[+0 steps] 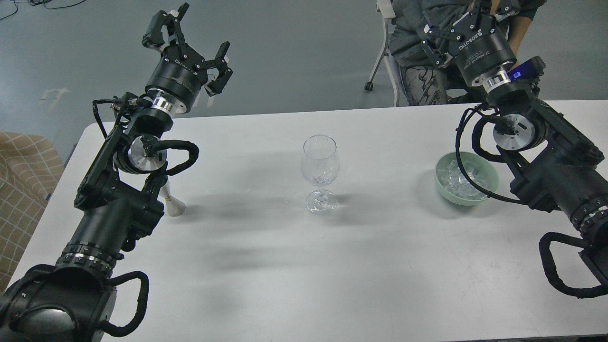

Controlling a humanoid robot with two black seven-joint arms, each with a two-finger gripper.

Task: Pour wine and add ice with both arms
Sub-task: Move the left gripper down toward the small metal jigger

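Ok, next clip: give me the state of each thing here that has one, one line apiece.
Left gripper: open, raised, holding nothing.
Right gripper: raised beyond the table's far edge, fingers unclear.
Wine glass: upright at table centre, looks empty.
Green bowl: upright, holds ice.
White object: on the table, mostly hidden behind the left arm.

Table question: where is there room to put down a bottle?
The table is bare in front of the wine glass, and between it and the green ice bowl. It is crowded under the left arm, where a small white object stands.
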